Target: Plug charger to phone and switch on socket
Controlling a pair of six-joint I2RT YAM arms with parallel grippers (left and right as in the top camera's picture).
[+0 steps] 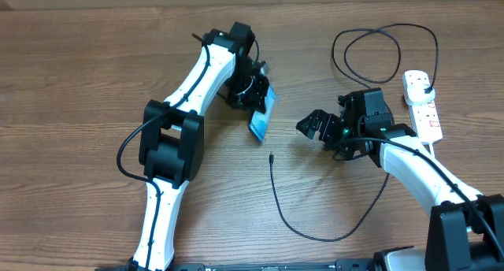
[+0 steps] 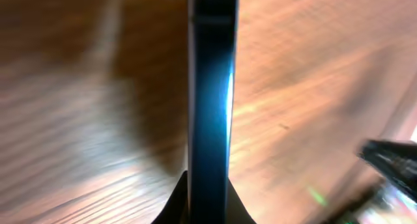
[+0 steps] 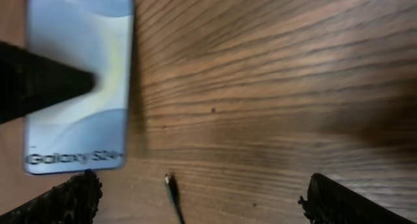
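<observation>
Blue-screened phone (image 1: pixel 264 116) is clamped on edge by the left gripper (image 1: pixel 255 99), probably to present its port. The right gripper (image 1: pixel 318 128) is spread wide near the charger (image 1: pixel 275 194) tip, seemingly for pickup.

Overhead: the left arm (image 1: pixel 197 78) rises from the lower left edge, bends at mid-frame and reaches to upper centre, the left gripper (image 1: pixel 260 102) clamped on the phone (image 1: pixel 264 115). The right arm (image 1: pixel 417 165) enters from the lower right corner, the right gripper (image 1: pixel 317 129) pointing left, jaws spread wide.
</observation>
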